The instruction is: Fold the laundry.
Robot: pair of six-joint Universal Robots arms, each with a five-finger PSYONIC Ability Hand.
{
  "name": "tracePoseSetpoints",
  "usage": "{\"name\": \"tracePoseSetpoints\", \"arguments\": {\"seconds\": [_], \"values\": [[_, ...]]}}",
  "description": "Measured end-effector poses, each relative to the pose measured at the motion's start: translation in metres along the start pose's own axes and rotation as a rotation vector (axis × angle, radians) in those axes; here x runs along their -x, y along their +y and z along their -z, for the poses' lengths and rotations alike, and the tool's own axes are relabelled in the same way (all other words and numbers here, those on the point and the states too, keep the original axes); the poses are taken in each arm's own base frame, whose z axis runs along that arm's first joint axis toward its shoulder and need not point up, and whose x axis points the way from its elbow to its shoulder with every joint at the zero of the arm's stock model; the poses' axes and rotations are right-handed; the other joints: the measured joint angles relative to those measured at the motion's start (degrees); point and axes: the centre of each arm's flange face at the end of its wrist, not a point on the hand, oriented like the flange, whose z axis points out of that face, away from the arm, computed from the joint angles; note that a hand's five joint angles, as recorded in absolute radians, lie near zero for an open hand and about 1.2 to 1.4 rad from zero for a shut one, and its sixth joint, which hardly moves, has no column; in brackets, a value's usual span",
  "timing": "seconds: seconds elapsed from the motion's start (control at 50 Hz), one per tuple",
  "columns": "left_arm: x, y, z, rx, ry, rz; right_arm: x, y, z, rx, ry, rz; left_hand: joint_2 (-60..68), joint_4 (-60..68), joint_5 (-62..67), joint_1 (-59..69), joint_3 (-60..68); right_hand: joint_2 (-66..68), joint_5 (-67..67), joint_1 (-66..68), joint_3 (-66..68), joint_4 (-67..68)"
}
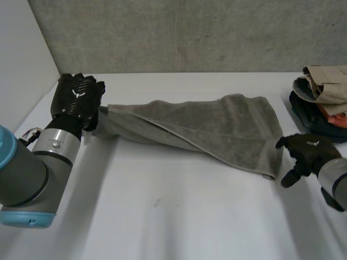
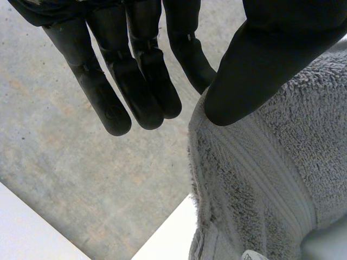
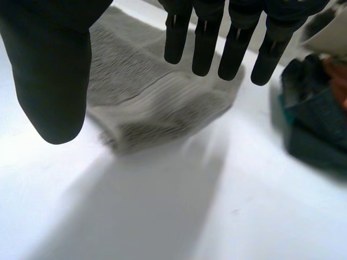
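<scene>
Head view: set between and behind the arms, looking down and forward across the whole worktop (image 1: 162,216) to the wall (image 1: 190,32), from well back.

Left wrist view: close along the left hand (image 2: 135,81), facing the wall, hard up against the towel (image 2: 260,184).

Right wrist view: close along the right hand (image 3: 49,70), facing down at the worktop.

Shared by all three: the towel. Shared by head and right wrist views: the clothes pile (image 1: 322,100).

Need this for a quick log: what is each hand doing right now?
Left hand: closed on the grey towel, pinching its end.
Right hand: open, holding nothing.
</scene>
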Motion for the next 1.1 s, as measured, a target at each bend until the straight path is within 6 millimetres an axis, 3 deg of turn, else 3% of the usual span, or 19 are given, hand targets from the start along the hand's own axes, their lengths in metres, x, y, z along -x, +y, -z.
{"name": "tracePoseSetpoints", "arguments": {"seconds": [0.16, 0.58, 0.62, 0.64, 0.68, 0.72, 0.8, 0.9, 0.92, 0.94, 1.1], "values": [[0.002, -0.005, -0.005, -0.02, -0.008, 0.0, 0.007, 0.019, -0.024, -0.003, -0.032, -0.055, 0.0, 0.0, 0.0, 0.0, 0.0, 0.0, 0.8, 0.1, 0.0, 1.1], [0.004, -0.007, -0.008, -0.029, -0.015, -0.001, 0.01, 0.021, -0.082, -0.066, -0.011, -0.021, 0.0, 0.0, 0.0, 0.0, 0.0, 11.3, 11.1, 12.3, 12.4, 13.0], [0.004, -0.007, -0.008, -0.028, -0.016, -0.001, 0.012, 0.021, -0.085, -0.067, -0.013, -0.019, 0.0, 0.0, 0.0, 0.0, 0.0, 18.3, 16.5, 18.8, 18.8, 18.7], [0.004, -0.006, -0.008, -0.027, -0.017, -0.001, 0.013, 0.021, -0.086, -0.068, -0.013, -0.017, 0.0, 0.0, 0.0, 0.0, 0.0, 29.1, 26.2, 29.1, 28.2, 28.7], [0.005, -0.006, -0.009, -0.026, -0.018, -0.001, 0.014, 0.021, -0.087, -0.069, -0.009, -0.016, 0.0, 0.0, 0.0, 0.0, 0.0, 37.6, 35.2, 36.8, 36.8, 37.3], [0.005, -0.006, -0.009, -0.025, -0.021, -0.001, 0.014, 0.019, -0.088, -0.07, 0.0, -0.015, 0.0, 0.0, 0.0, 0.0, 0.0, 42.2, 40.7, 39.1, 42.7, 43.5], [0.008, -0.008, -0.008, -0.025, -0.025, -0.004, 0.01, 0.006, -0.081, -0.103, 0.026, -0.006, 0.0, 0.0, 0.0, 0.0, 0.0, 42.3, 41.0, 39.1, 43.7, 44.8], [0.019, -0.025, -0.001, -0.028, -0.035, -0.013, -0.001, -0.054, -0.034, -0.232, 0.053, 0.118, 0.0, 0.0, 0.0, 0.0, 0.0, 42.3, 41.5, 39.1, 43.8, 44.8], [0.019, -0.025, -0.001, -0.028, -0.035, -0.013, -0.001, -0.054, -0.034, -0.232, 0.053, 0.118, 0.0, 0.0, 0.0, 0.0, 0.0, 42.3, 41.5, 39.1, 43.8, 44.8], [0.027, -0.033, 0.004, -0.017, -0.037, -0.018, -0.005, -0.07, -0.013, -0.24, 0.051, 0.207, 0.0, 0.0, 0.0, 0.0, 0.0, 42.3, 41.5, 39.1, 43.8, 44.9], [0.054, -0.06, 0.039, 0.127, 0.025, -0.129, -0.029, -0.101, 0.054, -0.111, 0.068, 0.59, 0.0, 0.0, 0.0, 0.0, 0.0, 42.8, 42.8, 39.1, 43.8, 45.0]]}}
